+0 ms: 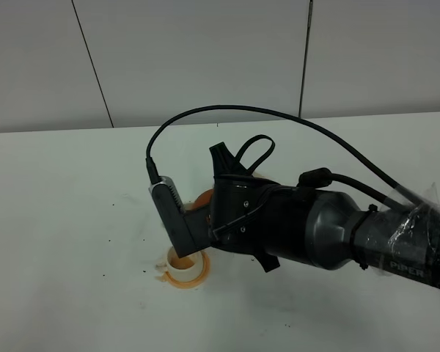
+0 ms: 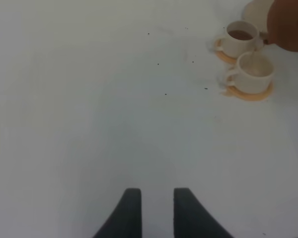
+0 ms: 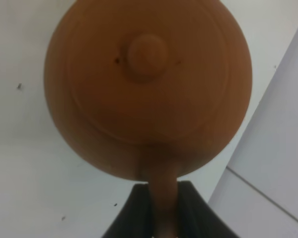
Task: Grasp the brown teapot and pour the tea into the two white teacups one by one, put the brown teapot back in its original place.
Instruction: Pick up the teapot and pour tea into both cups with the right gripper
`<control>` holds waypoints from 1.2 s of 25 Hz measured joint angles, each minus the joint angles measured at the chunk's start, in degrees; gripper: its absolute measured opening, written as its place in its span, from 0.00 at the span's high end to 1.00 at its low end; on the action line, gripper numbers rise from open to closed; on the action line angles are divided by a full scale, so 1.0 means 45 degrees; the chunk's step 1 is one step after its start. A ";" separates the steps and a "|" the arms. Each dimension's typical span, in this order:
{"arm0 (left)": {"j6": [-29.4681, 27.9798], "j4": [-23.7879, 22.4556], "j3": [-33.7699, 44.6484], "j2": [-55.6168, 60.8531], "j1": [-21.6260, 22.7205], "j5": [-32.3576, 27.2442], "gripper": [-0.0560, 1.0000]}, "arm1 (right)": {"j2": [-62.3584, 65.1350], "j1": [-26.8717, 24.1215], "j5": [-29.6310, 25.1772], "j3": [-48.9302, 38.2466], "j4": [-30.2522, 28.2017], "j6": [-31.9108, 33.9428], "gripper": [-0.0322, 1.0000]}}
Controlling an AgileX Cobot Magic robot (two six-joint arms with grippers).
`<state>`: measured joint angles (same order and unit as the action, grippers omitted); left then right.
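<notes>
The brown teapot (image 3: 148,89) fills the right wrist view with its knobbed lid facing the camera. My right gripper (image 3: 161,196) is shut on its loop handle. In the left wrist view the teapot (image 2: 288,25) hangs tilted just above the two white teacups. One teacup (image 2: 241,38) holds dark tea and the other (image 2: 256,73) holds paler liquid. From the high view only one teacup (image 1: 185,270) shows, below my right arm (image 1: 301,227), which hides most of the teapot. My left gripper (image 2: 153,208) is open over bare table, far from the cups.
Each cup stands on an orange coaster (image 2: 251,93). A cream trivet (image 2: 256,12) lies just behind the cups, partly covered by the teapot. Dark specks dot the white table (image 1: 73,220). A grey panelled wall (image 1: 205,51) stands behind the table.
</notes>
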<state>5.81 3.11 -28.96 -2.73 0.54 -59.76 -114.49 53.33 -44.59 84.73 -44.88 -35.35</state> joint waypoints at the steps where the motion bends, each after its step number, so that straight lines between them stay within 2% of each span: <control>1: 0.0000 0.0000 0.0000 0.0000 0.0000 0.0000 0.73 | 0.0000 -0.0035 -0.0034 0.0000 0.0045 -0.0034 0.88; 30: 0.0000 0.0000 0.0000 0.0000 0.0000 0.0000 0.73 | -0.0260 -0.0075 -0.0116 0.0000 0.0169 -0.0589 0.88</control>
<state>5.81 3.11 -28.96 -2.73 0.54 -59.76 -115.66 52.99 -45.11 84.73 -44.12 -38.00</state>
